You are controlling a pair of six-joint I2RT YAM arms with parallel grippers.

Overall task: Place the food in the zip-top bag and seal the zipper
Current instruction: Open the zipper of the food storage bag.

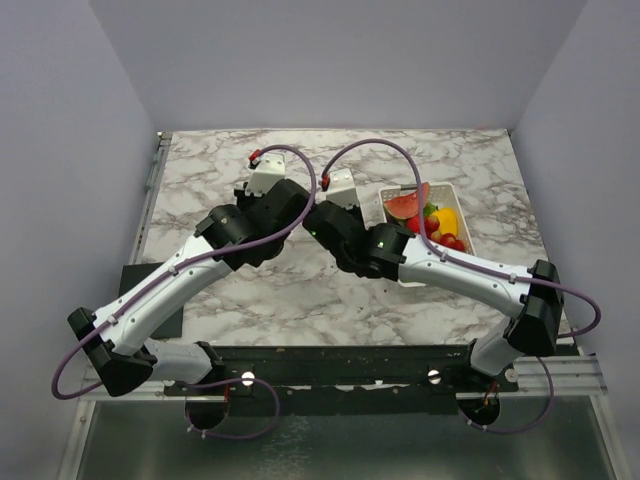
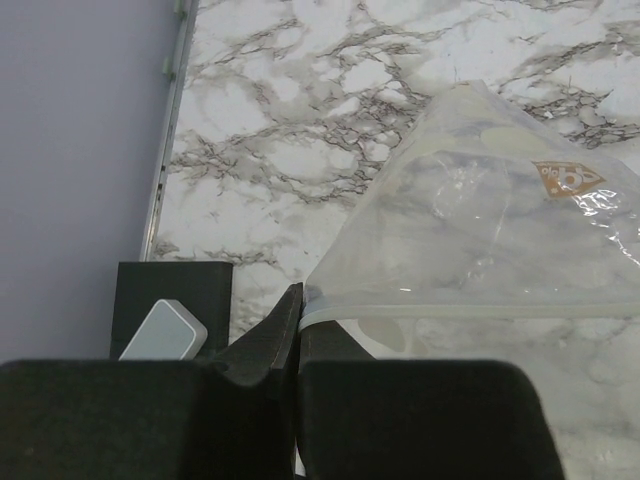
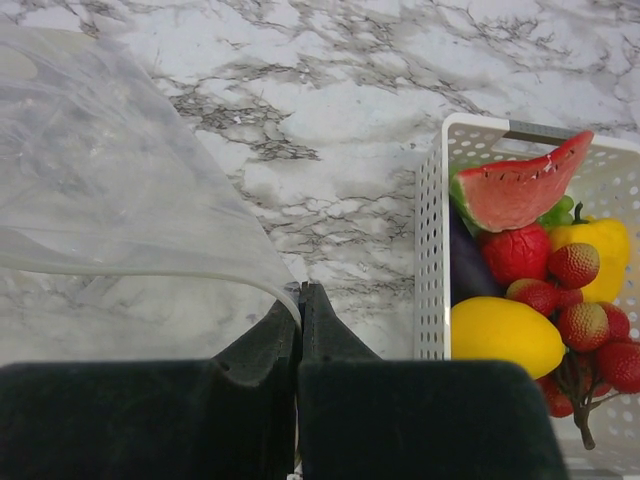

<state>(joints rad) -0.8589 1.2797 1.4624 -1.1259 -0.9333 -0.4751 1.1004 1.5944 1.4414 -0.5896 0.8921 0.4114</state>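
Note:
The clear zip-top bag (image 2: 480, 230) hangs above the marble table, held between both grippers; it also shows in the right wrist view (image 3: 100, 180). My left gripper (image 2: 299, 300) is shut on the left end of its whitish zipper strip (image 2: 470, 310). My right gripper (image 3: 299, 298) is shut on the strip's right end (image 3: 150, 265). The food lies in the white basket (image 3: 432, 250): watermelon slice (image 3: 515, 190), yellow lemon (image 3: 505, 335), red berries (image 3: 575, 300), a purple piece (image 3: 465, 280). In the top view the bag is hidden under the two wrists (image 1: 305, 215); the food (image 1: 430, 215) lies to their right.
The white basket (image 1: 465, 215) stands at the right back of the marble table (image 1: 300, 290). A black block with a grey piece (image 2: 165, 325) lies at the table's left edge. Lavender walls close the left, back and right.

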